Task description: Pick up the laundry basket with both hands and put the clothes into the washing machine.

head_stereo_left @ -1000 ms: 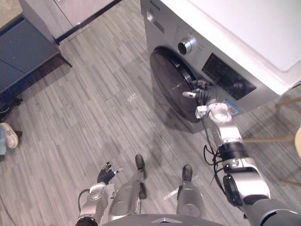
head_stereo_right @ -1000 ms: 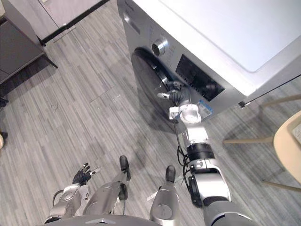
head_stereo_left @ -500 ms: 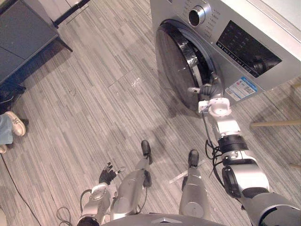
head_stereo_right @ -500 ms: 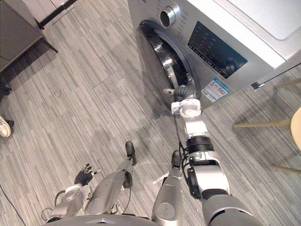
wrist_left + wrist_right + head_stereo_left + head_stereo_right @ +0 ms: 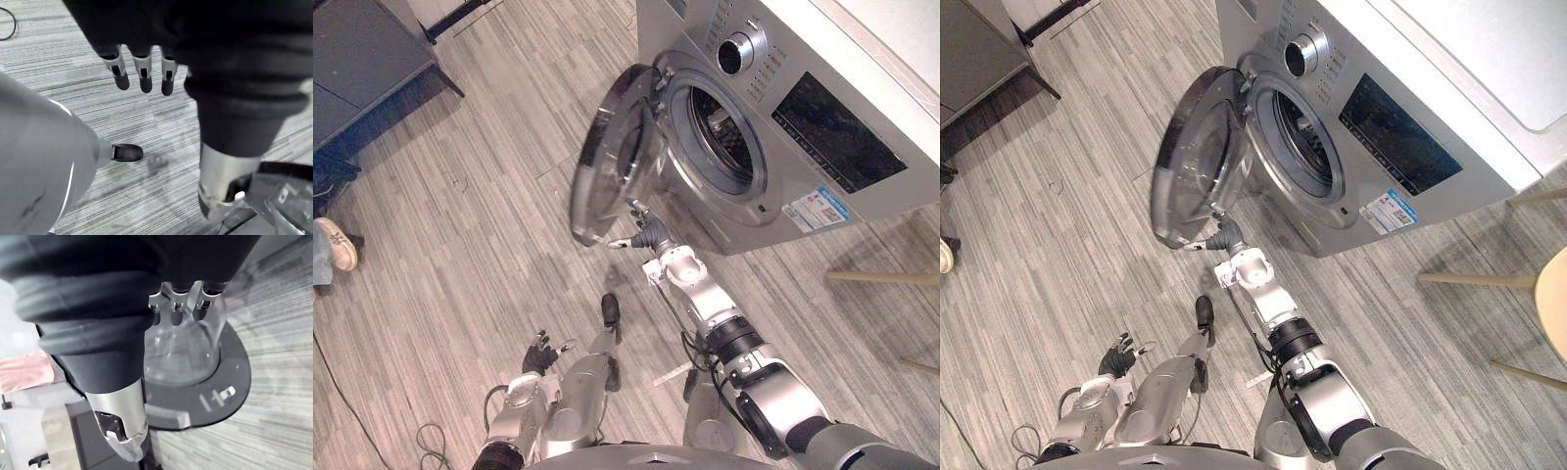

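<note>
The silver washing machine (image 5: pixel 822 147) stands ahead with its round dark door (image 5: pixel 612 157) swung wide to the left, and the drum opening (image 5: pixel 724 147) is bare. My right hand (image 5: pixel 646 235) is at the door's lower edge, fingers straight and thumb out. In the right wrist view its fingertips (image 5: pixel 173 316) reach toward the door's glass bowl (image 5: pixel 181 357) on the inner side. My left hand (image 5: pixel 540 354) hangs low by my left side over the floor, fingers (image 5: pixel 142 73) straight and holding nothing.
A dark low cabinet (image 5: pixel 362 69) stands at the far left. A person's white shoe (image 5: pixel 335 245) shows at the left edge. Pale wooden furniture legs (image 5: pixel 881 277) and a round seat (image 5: pixel 1552 313) stand to the right of the machine. Grey plank floor (image 5: pixel 480 235) lies open on the left.
The door has swung from nearly shut to wide open toward the left, and my right hand moved left and down with its edge. The camera shifted. My left hand stayed low.
</note>
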